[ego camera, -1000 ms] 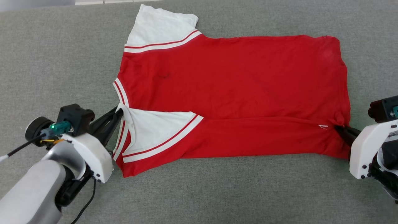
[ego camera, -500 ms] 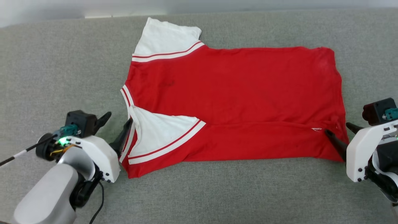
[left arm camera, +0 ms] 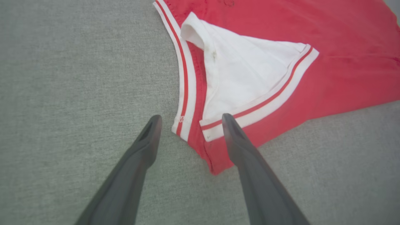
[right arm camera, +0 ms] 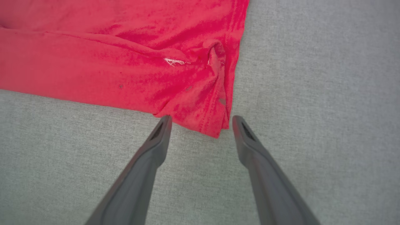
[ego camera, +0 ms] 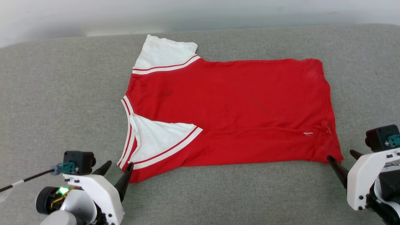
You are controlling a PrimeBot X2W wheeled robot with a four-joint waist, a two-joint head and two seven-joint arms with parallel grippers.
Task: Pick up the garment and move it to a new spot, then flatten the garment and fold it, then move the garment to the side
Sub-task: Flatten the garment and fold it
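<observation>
Garment (ego camera: 231,103), head view: spread flat on grey cloth surface (ego camera: 62,93), near long edge folded over, white sleeve on top. Left gripper (ego camera: 119,163) at collar corner, right gripper (ego camera: 340,153) at hem corner.
Left wrist view: jaws wide apart, empty, striped collar corner between tips.
Right wrist view: jaws wide apart, empty, hem corner between tips, unclamped.

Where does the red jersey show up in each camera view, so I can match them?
Head view: the garment lies flat across the middle, collar left, hem right.
Left wrist view: upper right, its collar corner showing between the fingers of the open left end effector.
Right wrist view: upper left, its hem corner just ahead of the open right end effector.
Shared landmark: the near folded edge against the grey surface.
</observation>
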